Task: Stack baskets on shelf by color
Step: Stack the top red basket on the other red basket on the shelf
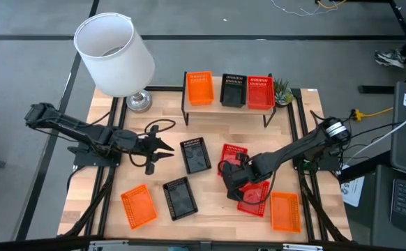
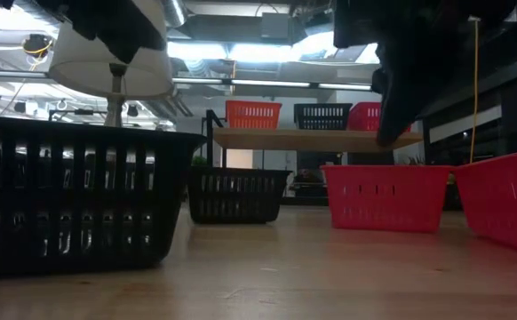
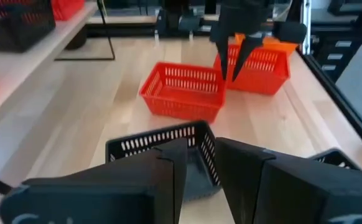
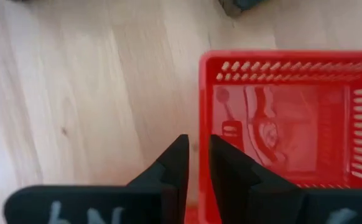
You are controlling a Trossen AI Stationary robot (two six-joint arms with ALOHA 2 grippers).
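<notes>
The shelf stands at the table's far edge and carries one orange, one black and one red basket. On the table lie two black baskets, two red and two orange. My left gripper hovers open just left of the farther black basket. My right gripper points down between the two red baskets, fingers a little apart. It hangs clear above a red basket's rim, well above the table in the low view.
A white-shaded lamp stands at the table's far left corner, and a small plant sits by the shelf's right end. A black cable loop lies near the left gripper. There is bare wood in front of the shelf.
</notes>
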